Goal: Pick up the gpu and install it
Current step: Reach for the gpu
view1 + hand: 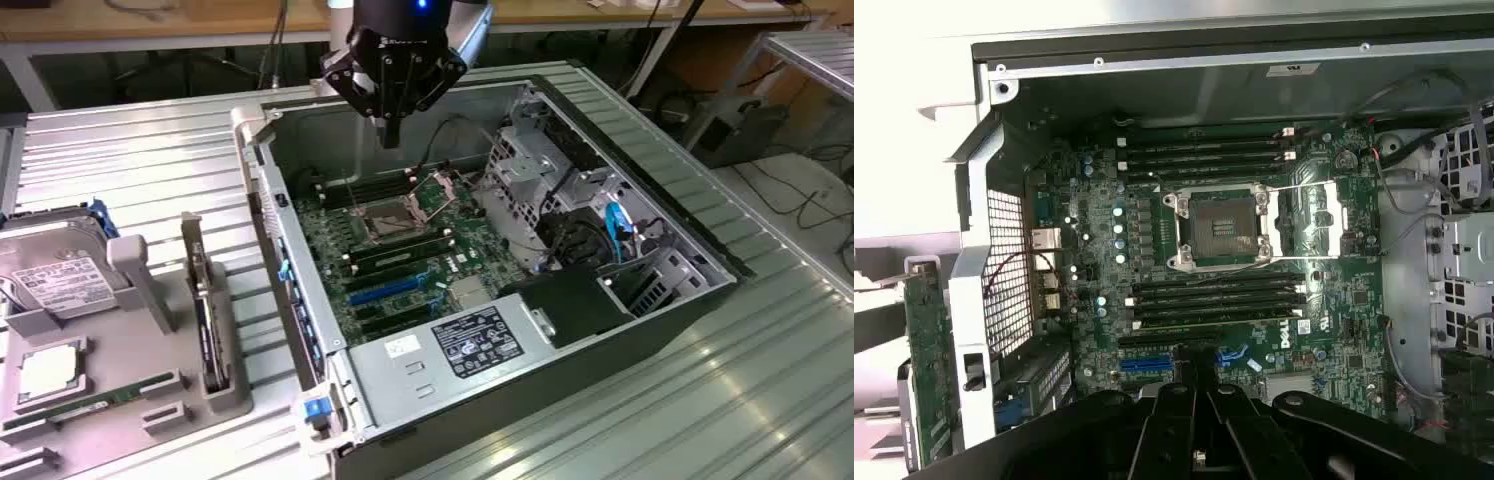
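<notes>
Exterior view, near to far.

The power supply (467,345) is sitting at the near end of the case (694,250). At the case's 9 o'clock, the grey holder (174,395) is carrying the spare parts. The gpu (207,325) is standing on edge in it, untouched, bracket end pointing toward 12 o'clock. The hard drive (54,285) is lying at the gpu's 9 o'clock.

Inside the case the motherboard (427,255) is lying exposed, and its blue slot (380,293) is sitting empty.

Farthest out, at 12 o'clock, the gripper (390,138) is hovering over the case's far end. Its fingers are clenched together on nothing, well apart from the gpu. The wrist view is looking down on the CPU socket (1216,225).

My read: the pick step is in hand, with no grasp made yet. A pick is calling for opened jaws, the wrist over the holder at roughly 8 o'clock from the gripper, and fingers lined up across the card's thin top edge.
</notes>
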